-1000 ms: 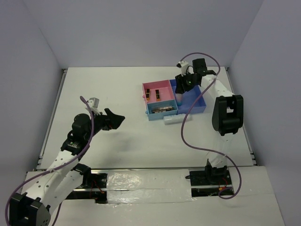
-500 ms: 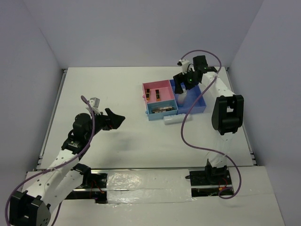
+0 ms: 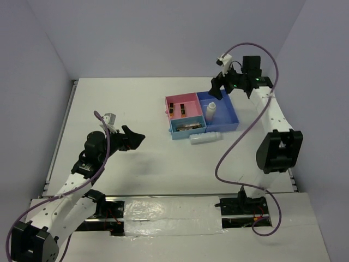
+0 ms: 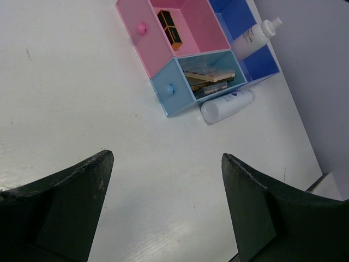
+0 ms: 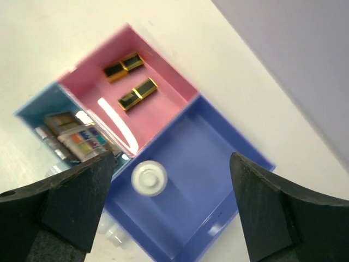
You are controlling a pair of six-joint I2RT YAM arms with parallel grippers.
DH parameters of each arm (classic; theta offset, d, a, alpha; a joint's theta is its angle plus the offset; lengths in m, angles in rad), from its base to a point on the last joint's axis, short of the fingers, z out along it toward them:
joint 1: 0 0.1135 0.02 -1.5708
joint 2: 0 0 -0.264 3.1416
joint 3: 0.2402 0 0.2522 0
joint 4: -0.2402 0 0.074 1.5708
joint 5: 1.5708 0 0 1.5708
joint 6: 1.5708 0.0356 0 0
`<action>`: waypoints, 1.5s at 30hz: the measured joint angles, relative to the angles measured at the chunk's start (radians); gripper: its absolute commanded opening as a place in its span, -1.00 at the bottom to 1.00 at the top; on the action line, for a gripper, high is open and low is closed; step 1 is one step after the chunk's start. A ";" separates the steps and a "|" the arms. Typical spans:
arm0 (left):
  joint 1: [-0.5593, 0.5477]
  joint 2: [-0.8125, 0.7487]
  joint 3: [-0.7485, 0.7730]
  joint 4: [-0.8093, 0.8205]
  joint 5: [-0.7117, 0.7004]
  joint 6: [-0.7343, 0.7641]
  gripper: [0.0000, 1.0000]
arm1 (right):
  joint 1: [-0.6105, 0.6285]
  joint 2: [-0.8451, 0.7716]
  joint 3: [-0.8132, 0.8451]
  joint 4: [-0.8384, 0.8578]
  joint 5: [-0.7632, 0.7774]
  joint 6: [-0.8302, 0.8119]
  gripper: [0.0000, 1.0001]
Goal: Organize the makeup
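Hovering wide over upright bottle [image 5: 148, 178] in tray [image 5: 210, 164], right gripper [image 5: 170, 156], left gripper [image 4: 166, 156] wide, second bottle [image 4: 228, 105] outside

1. Overhead view: bright, even, diffuse light; my arms [image 3: 82, 174] cast only faint, soft shadows on the white counter [image 3: 142, 158].
2. Right wrist view: slightly blurred; a white glare streak crosses the floor of the pink compartment [image 5: 169, 93].
3. Both wrist views: my fingers [image 4: 60, 202] read as dark, sharp-edged shapes.
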State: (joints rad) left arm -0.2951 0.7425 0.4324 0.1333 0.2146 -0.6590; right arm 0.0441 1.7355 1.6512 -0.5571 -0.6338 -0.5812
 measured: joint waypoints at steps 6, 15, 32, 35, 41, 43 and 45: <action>0.000 0.000 0.000 0.003 0.000 0.000 0.84 | -0.014 -0.216 -0.134 -0.062 -0.274 -0.301 0.03; 0.000 0.002 0.000 0.010 0.000 0.000 0.84 | -0.006 -0.209 -0.245 -0.208 -0.339 -0.523 -0.41; 0.000 -0.015 -0.013 0.019 0.000 -0.003 0.84 | 0.196 -0.384 -0.755 -0.200 -0.010 -0.954 0.31; 0.000 -0.016 -0.013 0.018 0.000 -0.003 0.85 | 0.204 -0.366 -0.763 -0.124 0.046 -0.944 0.33; 0.000 -0.036 -0.014 0.017 -0.001 -0.004 0.85 | 0.237 -0.309 -0.763 -0.004 0.122 -0.915 0.35; 0.000 -0.043 -0.014 0.016 -0.001 -0.004 0.85 | 0.246 -0.293 -0.763 0.013 0.137 -0.912 0.35; 0.000 -0.045 -0.014 0.016 -0.001 -0.004 0.85 | 0.255 -0.278 -0.761 0.022 0.149 -0.908 0.36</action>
State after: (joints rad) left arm -0.2947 0.6975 0.4187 0.1497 0.2134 -0.6628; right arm 0.2989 1.4570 0.8898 -0.5354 -0.4850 -1.4895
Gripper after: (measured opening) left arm 0.924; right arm 0.677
